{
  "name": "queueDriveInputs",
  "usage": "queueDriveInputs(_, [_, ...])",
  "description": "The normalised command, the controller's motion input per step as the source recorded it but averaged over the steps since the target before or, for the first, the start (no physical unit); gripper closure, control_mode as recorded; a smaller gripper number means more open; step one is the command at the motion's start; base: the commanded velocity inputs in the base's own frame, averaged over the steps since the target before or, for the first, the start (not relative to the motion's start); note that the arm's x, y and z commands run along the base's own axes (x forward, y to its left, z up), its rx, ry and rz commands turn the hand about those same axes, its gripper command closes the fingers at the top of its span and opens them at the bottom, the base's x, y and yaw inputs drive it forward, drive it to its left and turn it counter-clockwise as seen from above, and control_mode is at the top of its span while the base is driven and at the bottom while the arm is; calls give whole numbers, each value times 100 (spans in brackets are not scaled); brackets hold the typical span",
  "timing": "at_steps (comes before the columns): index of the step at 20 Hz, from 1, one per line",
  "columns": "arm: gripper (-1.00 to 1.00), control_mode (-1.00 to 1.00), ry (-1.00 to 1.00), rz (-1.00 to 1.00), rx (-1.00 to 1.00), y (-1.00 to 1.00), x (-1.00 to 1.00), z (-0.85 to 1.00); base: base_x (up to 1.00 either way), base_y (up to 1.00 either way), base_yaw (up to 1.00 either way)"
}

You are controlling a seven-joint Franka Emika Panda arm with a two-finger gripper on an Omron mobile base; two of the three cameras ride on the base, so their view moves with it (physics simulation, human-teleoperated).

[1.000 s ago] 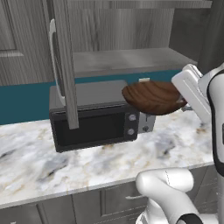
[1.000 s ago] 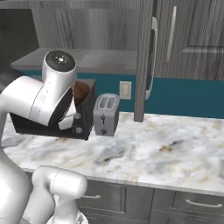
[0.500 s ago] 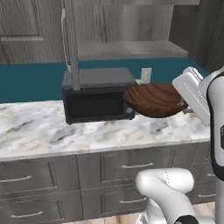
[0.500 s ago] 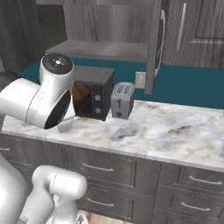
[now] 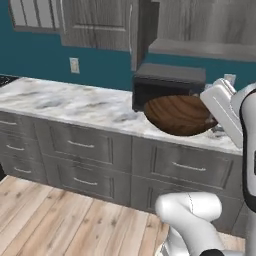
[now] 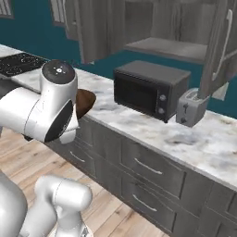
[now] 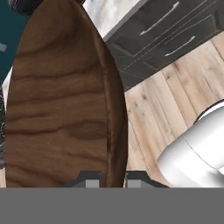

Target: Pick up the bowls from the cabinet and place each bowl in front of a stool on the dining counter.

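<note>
**Wooden bowl carried at the jaws, in front of the worktop**

The dark-brown wooden bowl (image 5: 181, 114) is held in the air by its rim. In the hand view the bowl (image 7: 61, 96) rises straight up from between the two finger tips, and the gripper (image 7: 110, 180) has its jaws pinched tight on the rim, one tip on the inner face and one on the outer wall. The hollow of the bowl is turned to the left of that view.

In the left base view the bowl is seen just beside the white hand, to its left, opening up and slightly toward the camera, and overlapping the front of the microwave (image 5: 167, 85). In the right base view a brown edge of the bowl (image 6: 86, 101) shows past the arm's forward joint, over the front edge of the marble table (image 6: 194, 143).

The microwave and a toaster (image 6: 190, 108) stand on that table. Above them the cabinet (image 6: 162, 28) is seen with its door (image 6: 218, 46) swung open and a grey shelf (image 6: 166, 48) exposed.
</note>
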Motion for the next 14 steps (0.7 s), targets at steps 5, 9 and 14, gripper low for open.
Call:
queueDriveInputs(5, [100,100,0,0,0,0,0,0,-13,0,100])
queueDriveInputs(9, [100,100,0,0,0,0,0,0,14,0,97])
queueDriveInputs(14, [100,100,0,0,0,0,0,0,59,0,86])
